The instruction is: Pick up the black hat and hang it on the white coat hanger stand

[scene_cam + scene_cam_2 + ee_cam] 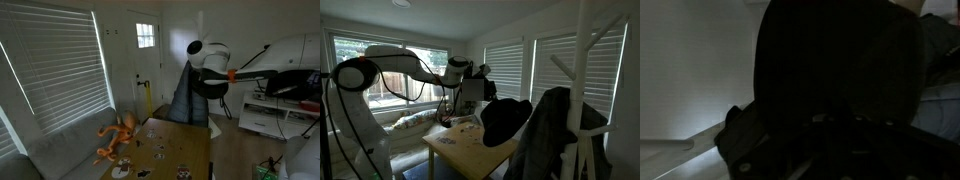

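The black hat hangs in the air below my gripper, above the far end of the table. In an exterior view it shows as a dark lump under the wrist. The jaws are buried in the hat and seem shut on it. The white coat hanger stand is close in front, its angled pegs just right of the hat. A long dark jacket hangs on it, also visible in an exterior view. The wrist view is almost filled by the hat, and the fingers are lost in the dark.
A wooden table carries several small pieces, and an orange soft toy sits on the grey sofa beside it. Blinds cover some of the windows. A white door is at the back. A white cabinet stands behind the arm.
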